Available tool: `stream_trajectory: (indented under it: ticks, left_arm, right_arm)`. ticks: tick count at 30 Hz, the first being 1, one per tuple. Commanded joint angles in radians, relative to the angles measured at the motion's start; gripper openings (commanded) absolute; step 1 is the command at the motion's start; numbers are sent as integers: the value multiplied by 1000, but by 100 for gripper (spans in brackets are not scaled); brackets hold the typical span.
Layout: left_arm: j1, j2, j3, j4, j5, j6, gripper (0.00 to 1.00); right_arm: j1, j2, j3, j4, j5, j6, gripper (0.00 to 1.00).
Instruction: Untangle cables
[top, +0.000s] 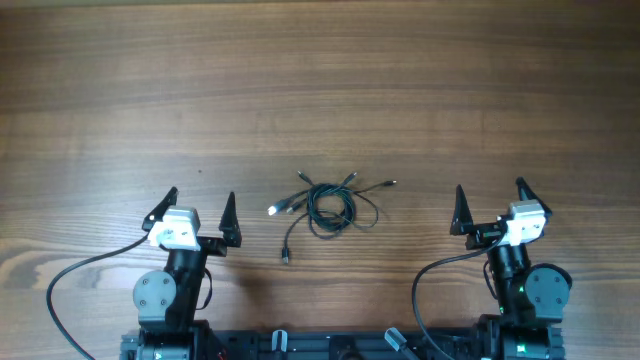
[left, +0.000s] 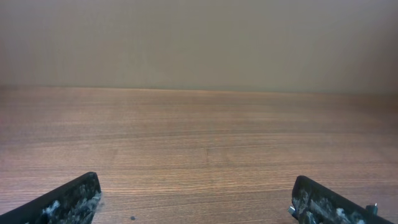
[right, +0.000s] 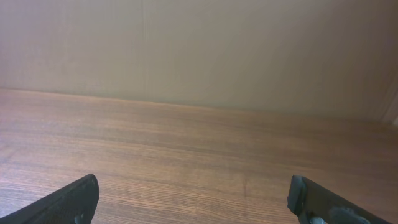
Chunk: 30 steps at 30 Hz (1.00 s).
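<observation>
The cables (top: 330, 206) lie bunched in a small tangle of thin black loops near the middle of the wooden table, with a silvery-white tip (top: 275, 210) on the left and a loose end trailing toward the front (top: 286, 257). My left gripper (top: 200, 204) is open and empty, to the left of the tangle. My right gripper (top: 490, 204) is open and empty, to the right of it. Both wrist views show only bare wood between open fingers (left: 196, 202) (right: 193, 199); a few cable ends show by the right finger in the left wrist view.
The wooden table (top: 320, 90) stretches far back. Thick black arm cables loop at the front left (top: 75, 275) and front right (top: 430, 280). A plain wall stands beyond the table's far edge in the wrist views.
</observation>
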Motion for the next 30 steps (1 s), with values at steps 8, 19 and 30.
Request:
stream_trajectory:
  ticks: [8, 19, 30]
  left_arm:
    - [-4, -6, -4, -3, 18, 19, 100]
    - [-4, -6, -4, -3, 11, 19, 100]
    - [-4, -6, -4, 6, 12, 15, 100]
  right_arm:
    - [-4, -11, -1, 6, -18, -14, 100]
    - [-4, -11, -1, 6, -18, -13, 100]
    - [-4, -11, -1, 6, -18, -13, 100]
